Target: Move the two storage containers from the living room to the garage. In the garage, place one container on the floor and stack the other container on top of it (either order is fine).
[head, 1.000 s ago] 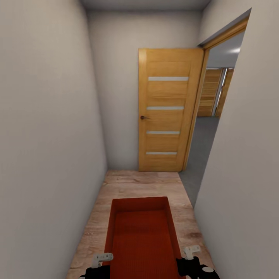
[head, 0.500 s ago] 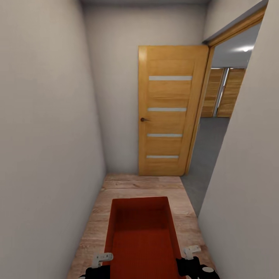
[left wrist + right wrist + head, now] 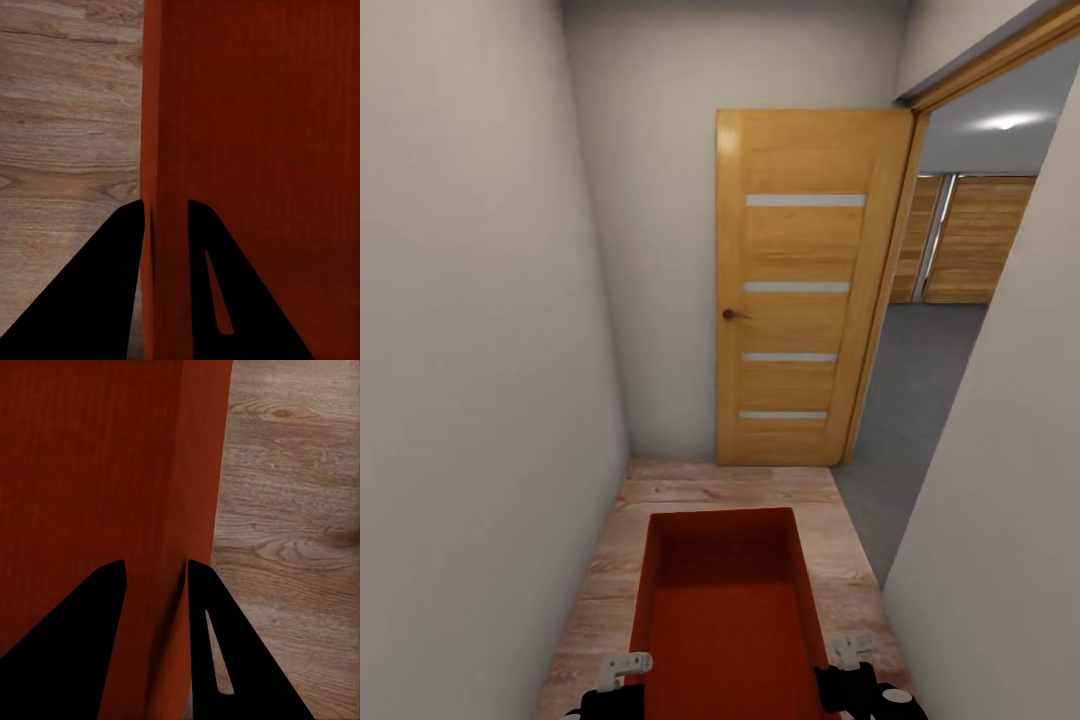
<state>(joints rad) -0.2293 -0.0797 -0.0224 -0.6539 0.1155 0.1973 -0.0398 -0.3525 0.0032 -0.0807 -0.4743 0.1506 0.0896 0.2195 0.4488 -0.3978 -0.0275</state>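
Right, left pincer (image 3: 165,214) is clamped on the left long wall of the storage container (image 3: 725,610), one finger either side of the thin rim, and the right pincer (image 3: 154,574) grips the opposite wall the same way; in the head view both wrists sit at about 6 o'clock, the left pincer (image 3: 625,667) at 7 and the right pincer (image 3: 850,650) at 5. The container is carried open side up between them, above the light wood plank floor (image 3: 700,490), low centre of the head view. Risks, judged: grip is only on thin walls, so a jolt or uneven arm motion could let a wall slip out or tilt the bin; corridor is narrow, wall (image 3: 480,400) close at 9 o'clock and another wall (image 3: 1000,560) at 3 o'clock, so the turn to 1 o'clock through the doorway (image 3: 920,380) could clip the bin's corner or an elbow on the jamb; the open wooden door (image 3: 800,290) at 12 o'clock sits just beside the opening and could be bumped. Dark grey floor (image 3: 910,400) past the opening looks like the garage, not reached yet. Counts: one container, two pincers, one door leaf, one handle (image 3: 732,314), four pale door strips, two wood panels (image 3: 975,240) beyond.
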